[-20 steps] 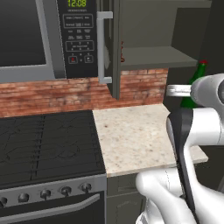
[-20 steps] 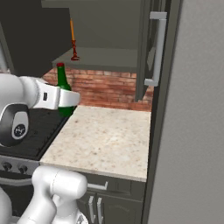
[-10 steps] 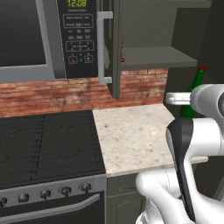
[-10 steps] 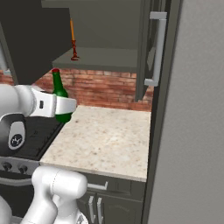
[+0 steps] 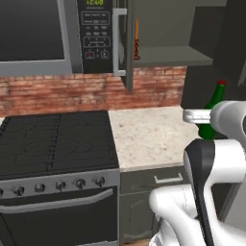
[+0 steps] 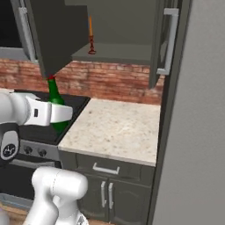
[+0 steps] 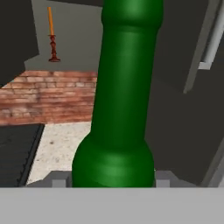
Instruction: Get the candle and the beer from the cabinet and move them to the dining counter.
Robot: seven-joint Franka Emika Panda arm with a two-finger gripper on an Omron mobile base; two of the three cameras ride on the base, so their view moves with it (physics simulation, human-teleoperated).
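The gripper (image 6: 59,117) at mid left pinches the green beer (image 6: 56,103) upright. The candle (image 6: 91,35) stands in the cabinet (image 6: 115,52), upper middle.

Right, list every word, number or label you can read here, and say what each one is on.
Microwave display: green digits, cut off at the frame's top, unreadable.
Microwave keypad: button labels too small and blurred to read.
Beer: no label visible.
Candle: no text.
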